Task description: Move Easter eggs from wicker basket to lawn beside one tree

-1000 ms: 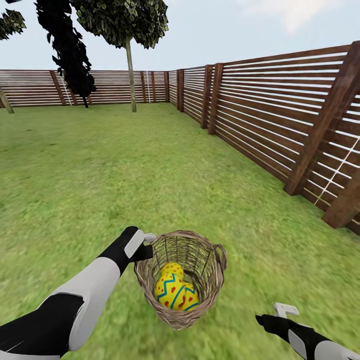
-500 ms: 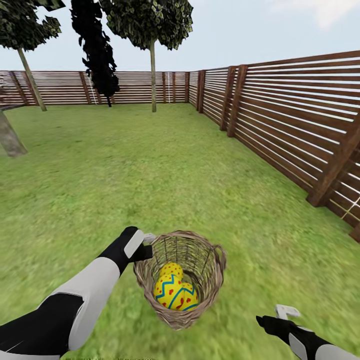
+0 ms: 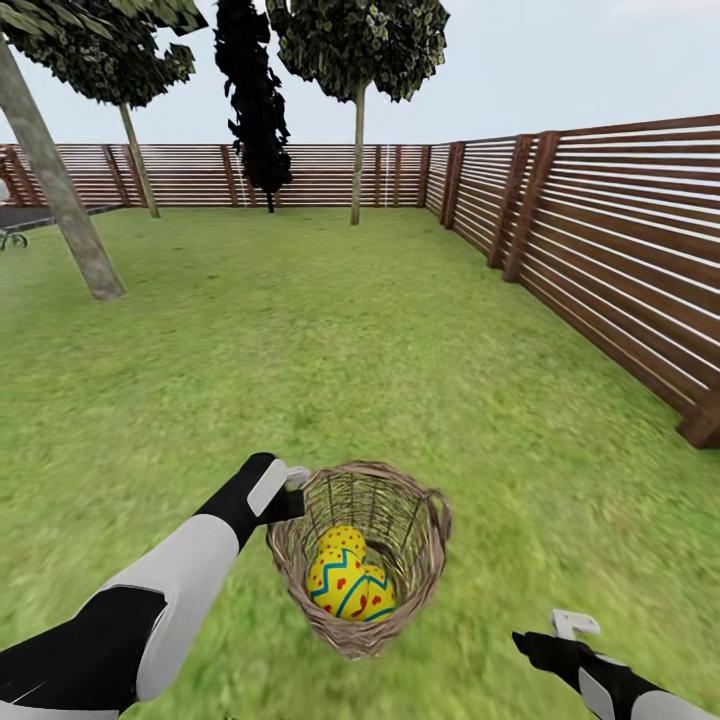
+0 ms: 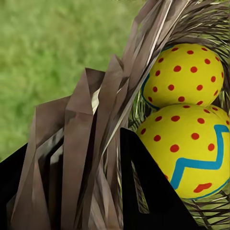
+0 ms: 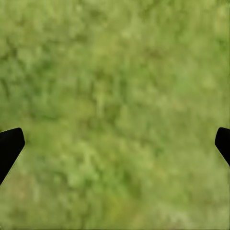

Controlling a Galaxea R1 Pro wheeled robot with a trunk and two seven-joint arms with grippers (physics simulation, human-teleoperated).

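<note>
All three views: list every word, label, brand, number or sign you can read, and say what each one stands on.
There is none to read.
Easter eggs: blue zigzag bands and red dots, a pattern, no letters or digits.
Wicker basket: bare woven twigs, no tag.
Wooden fence: plain slats, no sign.
Left gripper and right gripper: no markings visible.
Lawn: grass, no text.

A brown slatted wooden fence (image 3: 600, 240) runs down the right side and across the back. A slim-trunked tree (image 3: 357, 150) stands top centre, a dark, near-black one (image 3: 255, 100) just left of it. Pale sky (image 3: 560, 60) fills the upper right.
</note>
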